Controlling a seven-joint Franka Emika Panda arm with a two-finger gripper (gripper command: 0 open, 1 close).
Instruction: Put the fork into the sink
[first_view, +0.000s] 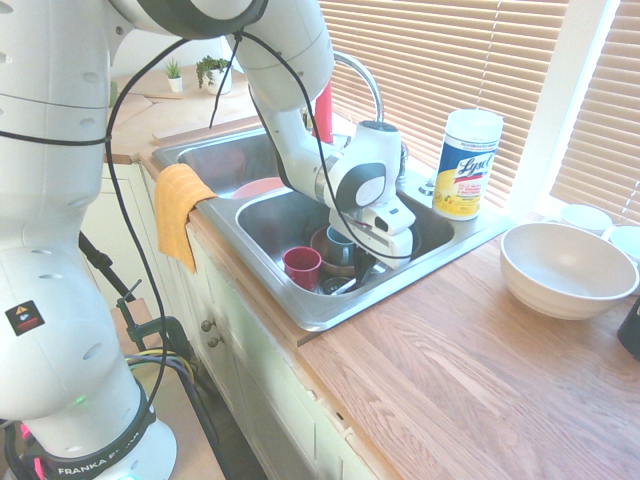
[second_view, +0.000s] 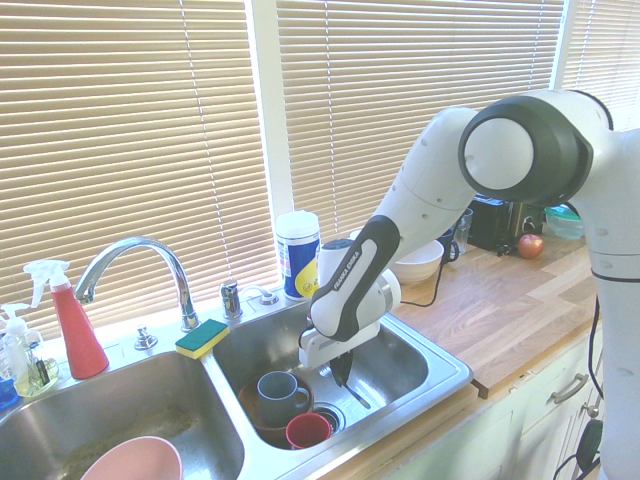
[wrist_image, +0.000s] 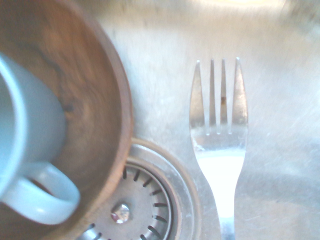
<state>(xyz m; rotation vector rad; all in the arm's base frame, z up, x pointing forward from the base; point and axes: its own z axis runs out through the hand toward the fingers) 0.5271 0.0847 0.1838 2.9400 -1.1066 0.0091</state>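
1. The gripper (second_view: 338, 365) hangs inside the sink's (second_view: 452, 372) right basin, jaws clamped on the fork (wrist_image: 219, 145).
2. The fork is held level, tines just above the basin floor, beside the drain (wrist_image: 145, 205) and the brown bowl (wrist_image: 95, 110) holding a blue mug (second_view: 280, 392).
3. Judged step: lowering for release.
4. Next: open the jaws, then lift clear of the red cup (first_view: 301, 266).

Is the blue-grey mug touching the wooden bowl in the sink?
Touching. The second exterior view shows the blue-grey mug standing inside the wooden bowl, and the wrist view shows the mug resting on the bowl's inner surface.
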